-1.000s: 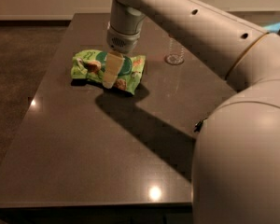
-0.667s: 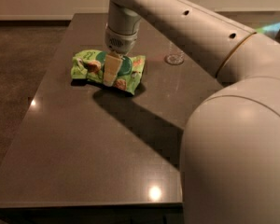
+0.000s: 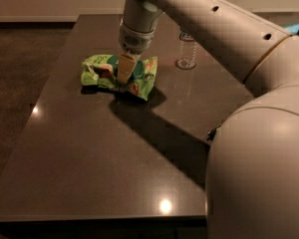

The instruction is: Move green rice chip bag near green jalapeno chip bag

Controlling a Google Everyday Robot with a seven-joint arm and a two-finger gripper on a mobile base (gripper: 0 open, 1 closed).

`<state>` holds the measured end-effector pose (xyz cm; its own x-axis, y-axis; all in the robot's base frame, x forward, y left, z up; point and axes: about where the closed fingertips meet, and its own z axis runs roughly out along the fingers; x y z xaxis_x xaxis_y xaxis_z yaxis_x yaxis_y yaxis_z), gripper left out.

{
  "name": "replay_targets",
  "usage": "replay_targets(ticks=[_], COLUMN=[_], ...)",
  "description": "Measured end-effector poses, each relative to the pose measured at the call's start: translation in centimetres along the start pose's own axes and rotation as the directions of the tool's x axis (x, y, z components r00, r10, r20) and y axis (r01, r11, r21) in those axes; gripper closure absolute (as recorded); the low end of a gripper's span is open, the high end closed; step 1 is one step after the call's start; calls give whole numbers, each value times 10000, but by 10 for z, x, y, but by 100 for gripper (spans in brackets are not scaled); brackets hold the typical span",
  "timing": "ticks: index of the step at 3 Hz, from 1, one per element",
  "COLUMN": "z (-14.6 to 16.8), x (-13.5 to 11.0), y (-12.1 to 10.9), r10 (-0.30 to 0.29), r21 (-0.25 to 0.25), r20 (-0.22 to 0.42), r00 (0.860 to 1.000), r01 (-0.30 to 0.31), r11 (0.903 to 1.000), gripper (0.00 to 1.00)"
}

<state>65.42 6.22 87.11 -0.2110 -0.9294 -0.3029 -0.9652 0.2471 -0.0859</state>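
Observation:
The green rice chip bag (image 3: 139, 76) is small, bright green and crumpled. It lies on the dark table (image 3: 89, 148) at its far left part. My gripper (image 3: 123, 74) comes straight down onto the middle of the bag. Its tan fingers (image 3: 124, 66) are closing on the bag's centre. The bag still rests on the table. The green jalapeno chip bag is out of view.
A clear plastic bottle (image 3: 187, 51) stands upright just right of the bag, near the table's far edge. My arm and body fill the right side of the view. The table's left edge runs beside dark floor (image 3: 15, 83).
The gripper stays down on the bag at the same spot on the table. The bag has shifted slightly to the right. My arm's near part has shifted in the view.

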Motion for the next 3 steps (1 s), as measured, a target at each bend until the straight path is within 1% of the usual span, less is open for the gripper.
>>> replay_targets(ticks=[1, 2, 3], z=[-26, -60, -93], x=[14, 30, 52], y=[13, 31, 49], r10=[-160, -405, -521], r21=[-188, -361, -508], r20=[353, 751, 1046], r00=[9992, 9964, 9931], r01=[167, 433, 577], r11=[9997, 9984, 9970], gripper=[88, 100, 100])
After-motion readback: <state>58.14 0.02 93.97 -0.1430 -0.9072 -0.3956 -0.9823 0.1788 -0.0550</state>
